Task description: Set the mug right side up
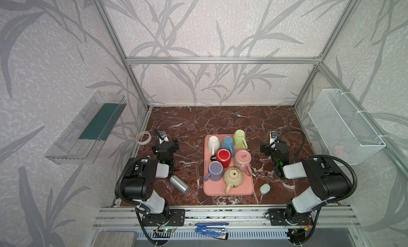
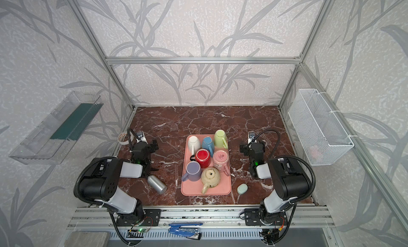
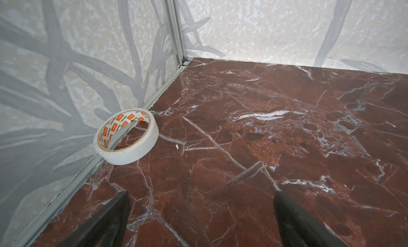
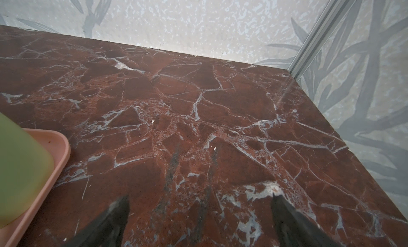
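nearest the lower edge in both top views, a metal cylinder (image 1: 179, 184) lies on its side on the tabletop (image 1: 187, 124) at the lower left of the pink tray (image 1: 248, 188). a small pale green lump (image 1: 264, 188) sits just off the tray's lower right corner. on the tray all seven mugs stand mouth down with bases up and long axes vertical, so which one is meant cannot be told. lowest in the frame is the cream mug (image 1: 233, 177), its handle pointing lower left, with the purple mug (image 1: 216, 171) beside it. above them are the red mug (image 1: 223, 156) and pink mug (image 1: 242, 158), then the white mug (image 1: 213, 142), blue mug (image 1: 227, 143) and green mug (image 1: 240, 138) in the top row. the tray sits mid-frame between the arms, with the left tool (image 3: 201, 197) at centre left and the right tool (image 4: 199, 197) at centre right. both have jaws spread wide with nothing between them, over bare tabletop and well apart from any mug. each seems to point toward the top of the frame, so the mugs lie off to its side, not ahead. the right tool looks somewhat nearer the tray, with the pink and green mugs on its side, while the white and purple mugs face the left tool. farthest left, a roll of tape (image 3: 127, 138) rests at the foot of the wall.
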Controlling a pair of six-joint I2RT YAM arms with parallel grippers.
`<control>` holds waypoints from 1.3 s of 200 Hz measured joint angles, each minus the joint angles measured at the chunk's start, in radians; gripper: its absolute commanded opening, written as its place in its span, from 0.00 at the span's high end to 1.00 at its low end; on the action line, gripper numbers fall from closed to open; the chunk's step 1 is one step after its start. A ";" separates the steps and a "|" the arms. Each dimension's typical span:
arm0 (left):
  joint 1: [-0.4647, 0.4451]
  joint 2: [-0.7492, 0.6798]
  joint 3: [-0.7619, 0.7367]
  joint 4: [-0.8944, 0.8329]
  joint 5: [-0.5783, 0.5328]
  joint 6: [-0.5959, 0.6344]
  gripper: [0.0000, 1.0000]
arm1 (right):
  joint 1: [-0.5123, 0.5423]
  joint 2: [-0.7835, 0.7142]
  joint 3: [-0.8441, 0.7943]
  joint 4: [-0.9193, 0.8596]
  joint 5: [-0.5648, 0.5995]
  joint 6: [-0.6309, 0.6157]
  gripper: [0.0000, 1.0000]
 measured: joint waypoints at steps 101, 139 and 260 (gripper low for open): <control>-0.007 -0.314 0.322 -0.607 0.082 -0.018 0.01 | 0.002 -0.451 0.124 -0.474 -0.071 0.110 0.01; -0.080 -0.385 0.442 -0.880 0.131 -0.032 0.02 | 0.021 -0.519 0.252 -0.785 -0.168 0.162 0.00; -0.303 -0.501 0.671 -1.504 0.172 -0.234 0.01 | 0.372 -0.443 0.697 -1.496 -0.190 0.277 0.37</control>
